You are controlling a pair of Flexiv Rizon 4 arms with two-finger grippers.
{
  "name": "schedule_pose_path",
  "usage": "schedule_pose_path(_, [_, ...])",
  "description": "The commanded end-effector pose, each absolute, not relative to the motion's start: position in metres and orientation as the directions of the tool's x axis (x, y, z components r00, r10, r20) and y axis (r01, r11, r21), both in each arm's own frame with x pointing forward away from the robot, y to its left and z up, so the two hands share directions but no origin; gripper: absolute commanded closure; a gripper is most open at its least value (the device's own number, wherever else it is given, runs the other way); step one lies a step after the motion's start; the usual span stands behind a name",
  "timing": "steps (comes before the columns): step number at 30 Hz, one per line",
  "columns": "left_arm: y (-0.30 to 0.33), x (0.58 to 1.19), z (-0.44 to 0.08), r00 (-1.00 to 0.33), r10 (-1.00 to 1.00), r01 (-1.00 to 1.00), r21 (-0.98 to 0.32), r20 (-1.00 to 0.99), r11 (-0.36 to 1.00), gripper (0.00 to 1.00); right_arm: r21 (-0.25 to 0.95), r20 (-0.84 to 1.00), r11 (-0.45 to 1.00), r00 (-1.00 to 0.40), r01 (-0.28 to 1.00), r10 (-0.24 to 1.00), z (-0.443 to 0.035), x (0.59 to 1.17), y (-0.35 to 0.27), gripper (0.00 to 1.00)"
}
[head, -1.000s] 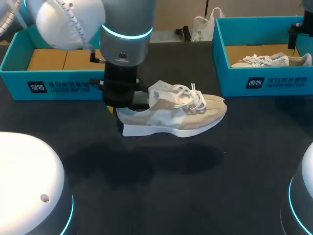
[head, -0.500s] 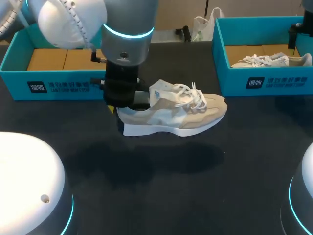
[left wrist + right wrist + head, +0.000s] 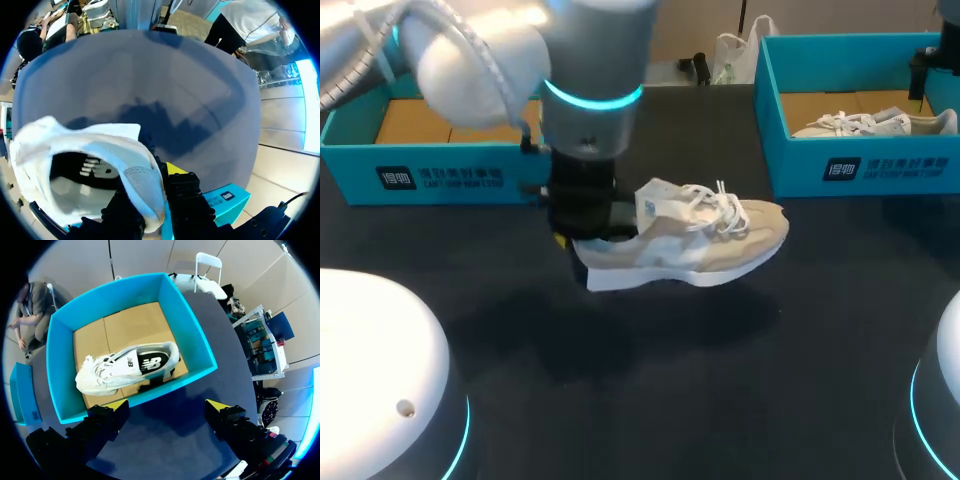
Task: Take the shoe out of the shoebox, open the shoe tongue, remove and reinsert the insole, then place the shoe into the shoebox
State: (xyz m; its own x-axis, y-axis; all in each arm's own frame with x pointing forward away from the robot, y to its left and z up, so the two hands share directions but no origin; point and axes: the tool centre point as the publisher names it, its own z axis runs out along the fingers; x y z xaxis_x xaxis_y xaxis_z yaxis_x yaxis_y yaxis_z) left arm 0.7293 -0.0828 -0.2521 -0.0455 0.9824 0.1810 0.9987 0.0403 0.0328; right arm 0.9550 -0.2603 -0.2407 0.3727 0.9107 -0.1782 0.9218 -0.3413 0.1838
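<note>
A beige and white shoe (image 3: pixel 705 245) with white laces hangs well above the dark table, toe pointing right. My left gripper (image 3: pixel 582 225) is shut on its heel. In the left wrist view the heel collar (image 3: pixel 137 172) is pinched between the black fingers of that gripper (image 3: pixel 150 210), and the shoe's open inside shows beside it. My right gripper (image 3: pixel 166 407) hovers open over the right blue shoebox (image 3: pixel 187 332), which holds a second white shoe (image 3: pixel 125 367). This box (image 3: pixel 860 170) and its shoe (image 3: pixel 875 123) stand at the back right of the table.
A second blue shoebox (image 3: pixel 420 175) with a cardboard floor stands at the back left, behind my left arm. Dark tabletop (image 3: pixel 720 380) stretches in front of the held shoe. Two white robot bases fill the near corners.
My left arm has lowered the shoe a little. The right gripper has kept still over its box.
</note>
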Motion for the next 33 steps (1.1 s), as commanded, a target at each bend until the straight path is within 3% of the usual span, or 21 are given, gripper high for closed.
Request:
schedule_pose_path(1, [-0.098, 0.729, -0.280, -0.054, 0.979, 0.998, 0.035, 0.198, 0.048, 1.00, 0.185, -0.177, -0.341, 0.373, 0.922, 0.911, -0.241, 0.955, -0.261, 0.00])
schedule_pose_path(13, [-0.110, 0.737, -0.340, -0.078, 0.964, 0.997, 0.037, 0.253, 0.071, 1.00, 0.185, -0.177, -0.341, 0.373, 0.922, 0.911, -0.241, 0.955, -0.261, 0.00])
schedule_pose_path(33, [-0.110, 0.742, -0.387, -0.070, 0.961, 0.998, 0.027, 0.268, 0.065, 1.00, 0.185, -0.177, -0.341, 0.373, 0.922, 0.911, -0.241, 0.955, -0.261, 0.00])
